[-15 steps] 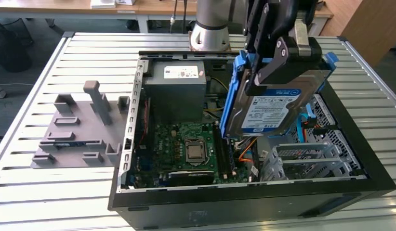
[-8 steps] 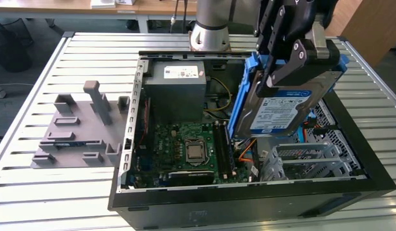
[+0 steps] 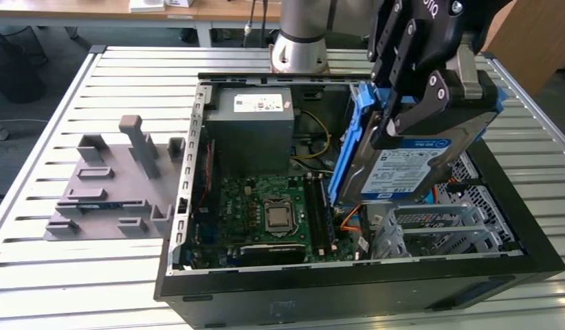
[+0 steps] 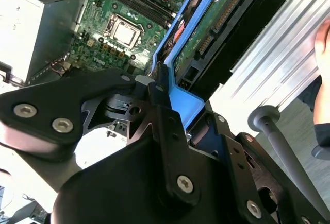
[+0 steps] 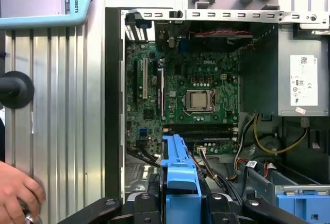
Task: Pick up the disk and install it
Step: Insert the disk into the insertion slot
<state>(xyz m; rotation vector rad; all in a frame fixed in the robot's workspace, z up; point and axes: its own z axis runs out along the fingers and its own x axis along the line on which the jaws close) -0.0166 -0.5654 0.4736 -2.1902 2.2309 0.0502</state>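
Landmark: we place everything against the open black computer case point(image 3: 310, 295), which lies on its side on the slatted aluminium table point(image 3: 44, 275).

Tool: the black two-finger gripper point(image 3: 413, 113) is clamped shut on the disk's upper end. In the second wrist view its fingers point(image 4: 159, 98) pinch the blue plastic carrier frame point(image 4: 180, 103).

Disk: the disk point(image 3: 402, 172) is a flat silver-black hard drive with a white-and-blue label. It hangs tilted over the case's open side with its lower end dipping inside, above the grey metal drive bay point(image 3: 438, 230). We cannot tell whether it touches the bay.

Inside the case: the green motherboard point(image 3: 264, 206) sits mid-floor, and the grey power-supply box point(image 3: 250, 130) is at the far wall.

Outside the case: a person's hand point(image 5: 18, 193) is over the table, beside the case wall.

Handling: we judge the disk rigid and dense for its size. It is shock-sensitive, and its green circuit board point(image 4: 206, 28) is bare on the underside.

Frame: it looks slightly springy, so it may give a little under a pinch.

Hold: we think it is best taken across the frame at the end opposite the connector, clear of the circuit board. Its smooth faces could slip, and a one-end grip leaves the free end levering.
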